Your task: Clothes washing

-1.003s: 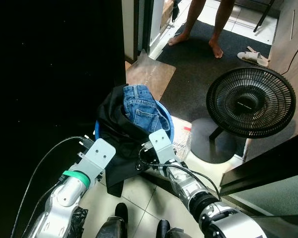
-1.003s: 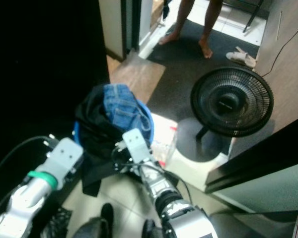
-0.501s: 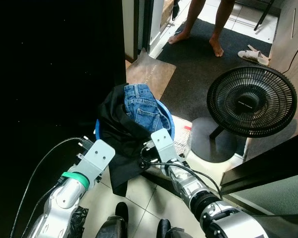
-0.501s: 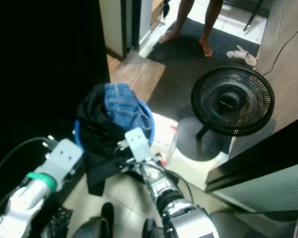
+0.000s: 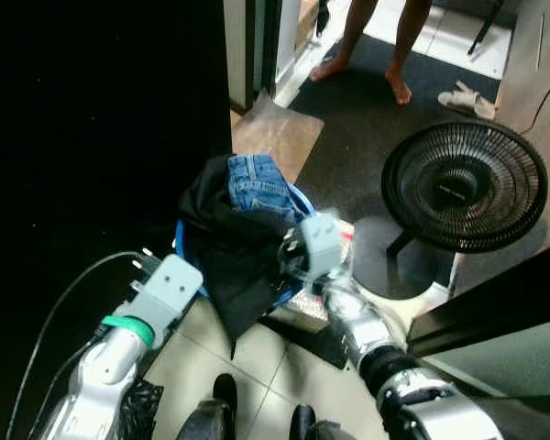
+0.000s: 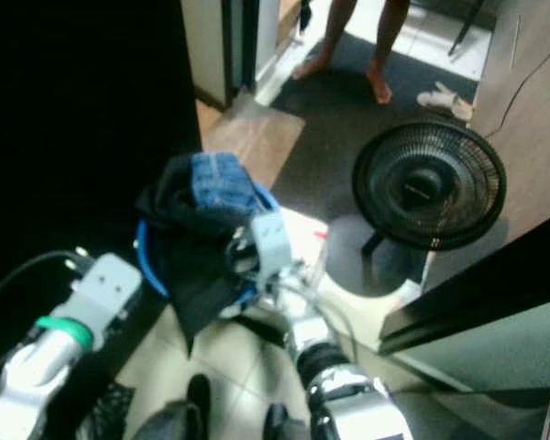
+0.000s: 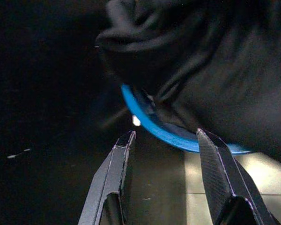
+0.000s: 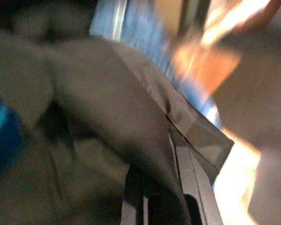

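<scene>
Two tools work at the blue basin (image 5: 304, 209): the right tool (image 8: 171, 154), closed on the black garment (image 5: 234, 266), has risen since a second ago, lifting cloth. Left tool (image 7: 166, 154) waits open beside the rim; jeans (image 5: 261, 183) remain inside.

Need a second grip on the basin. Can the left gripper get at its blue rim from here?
Probably yes. The left gripper is open, and the rim lies bare just ahead of its fingertips, though black cloth drapes over the rest.
</scene>
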Robot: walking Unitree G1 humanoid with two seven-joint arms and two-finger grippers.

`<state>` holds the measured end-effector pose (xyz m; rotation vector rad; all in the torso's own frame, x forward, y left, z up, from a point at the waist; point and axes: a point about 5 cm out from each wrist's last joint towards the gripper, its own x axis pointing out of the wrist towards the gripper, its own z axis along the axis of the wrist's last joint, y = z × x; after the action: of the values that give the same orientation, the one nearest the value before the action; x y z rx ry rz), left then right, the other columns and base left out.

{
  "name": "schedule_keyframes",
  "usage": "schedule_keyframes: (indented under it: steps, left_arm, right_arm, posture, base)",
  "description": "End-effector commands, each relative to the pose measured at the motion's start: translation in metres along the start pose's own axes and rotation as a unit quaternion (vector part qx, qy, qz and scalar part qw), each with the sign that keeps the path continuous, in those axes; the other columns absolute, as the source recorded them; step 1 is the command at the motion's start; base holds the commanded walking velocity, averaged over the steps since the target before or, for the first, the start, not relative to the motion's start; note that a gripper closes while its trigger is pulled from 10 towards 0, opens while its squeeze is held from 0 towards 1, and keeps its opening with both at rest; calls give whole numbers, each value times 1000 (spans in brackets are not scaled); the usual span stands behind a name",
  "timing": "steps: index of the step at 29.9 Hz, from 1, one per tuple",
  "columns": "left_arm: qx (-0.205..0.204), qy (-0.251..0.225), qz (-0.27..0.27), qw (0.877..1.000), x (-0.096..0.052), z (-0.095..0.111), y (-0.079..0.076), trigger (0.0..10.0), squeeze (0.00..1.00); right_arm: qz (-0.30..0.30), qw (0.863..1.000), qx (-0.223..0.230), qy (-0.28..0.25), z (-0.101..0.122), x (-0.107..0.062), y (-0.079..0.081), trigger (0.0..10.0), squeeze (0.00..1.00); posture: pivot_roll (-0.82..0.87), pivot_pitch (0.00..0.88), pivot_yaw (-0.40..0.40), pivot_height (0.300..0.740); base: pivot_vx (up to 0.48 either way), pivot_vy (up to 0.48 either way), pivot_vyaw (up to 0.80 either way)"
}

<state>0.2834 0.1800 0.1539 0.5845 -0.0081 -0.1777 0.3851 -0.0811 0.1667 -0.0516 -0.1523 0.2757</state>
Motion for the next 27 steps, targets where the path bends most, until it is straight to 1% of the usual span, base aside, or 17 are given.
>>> schedule_keyframes:
  steps: [1,4,5,6,7,8,11,14,15,16,17,18,20,22,24,25,27]
  left_arm:
    - [-2,15,-5,1000,-4,-7,-3,10000,0]
    - [-4,6,21,1000,-3,-3,9,10000,0]
    - [-4,6,21,1000,-3,-3,9,10000,0]
    - [-4,2,29,1000,-2,-1,13,10000,0]
    - [-4,2,29,1000,-2,-1,13,10000,0]
    - [-5,-2,36,999,-1,0,16,10000,0]
    - [-4,-13,46,999,1,5,22,10000,0]
    - [-4,-13,46,999,1,5,22,10000,0]
    - [-6,-19,50,999,3,8,24,10000,0]
    - [-6,-19,50,999,3,8,24,10000,0]
    - [-9,-31,57,998,7,14,27,10000,0]
    - [-9,-31,57,998,7,14,27,10000,0]
    - [-15,-48,66,997,13,22,30,10000,0]
    - [-15,-48,66,997,13,22,30,10000,0]
    - [-17,-52,70,996,15,23,30,10000,0]
    - [-17,-52,70,996,15,23,30,10000,0]
    - [-18,-50,69,996,14,21,29,10000,0]
  right_arm:
    - [-2,1000,15,-12,0,-3,0,0,0]
    - [-19,985,24,-169,74,4,-21,0,0]
    - [-19,985,24,-169,74,4,-21,0,0]
    - [-25,976,23,-216,101,4,-29,6549,0]
    - [-25,976,23,-216,101,4,-29,6549,0]
    - [-31,968,17,-247,122,4,-36,10000,0]
    - [-38,950,15,-311,166,4,-46,10000,0]
    - [-38,950,15,-311,166,4,-46,10000,0]
    - [-34,941,15,-337,185,3,-49,10000,0]
    - [-34,941,15,-337,185,3,-49,10000,0]
    - [-36,922,0,-385,218,-1,-54,10000,0]
    - [-36,922,0,-385,218,-1,-54,10000,0]
    - [-57,878,-35,-475,276,-17,-66,10000,0]
    - [-57,878,-35,-475,276,-17,-66,10000,0]
    - [-81,837,-55,-538,311,-37,-76,10000,0]
    - [-81,837,-55,-538,311,-37,-76,10000,0]
    - [-85,795,-60,-597,340,-61,-79,10000,0]
  posture:
    - [193,317,19,740]
    - [174,226,14,740]
    - [174,226,14,740]
    - [170,200,14,740]
    - [170,200,14,740]
    - [167,187,15,740]
    - [153,153,15,740]
    - [153,153,15,740]
    - [144,130,14,740]
    - [144,130,14,740]
    - [131,91,8,740]
    - [131,91,8,740]
    - [128,66,2,740]
    - [128,66,2,740]
    - [129,57,6,740]
    - [129,57,6,740]
    - [126,54,12,740]
  base:
    - [0,0,0]
    - [0,0,0]
    - [0,0,0]
    - [0,0,0]
    - [0,0,0]
    - [0,0,0]
    - [0,0,0]
    - [0,0,0]
    - [0,0,0]
    - [0,0,0]
    - [0,0,0]
    - [0,0,0]
    - [0,0,0]
    - [0,0,0]
    - [0,0,0]
    - [0,0,0]
    - [0,0,0]
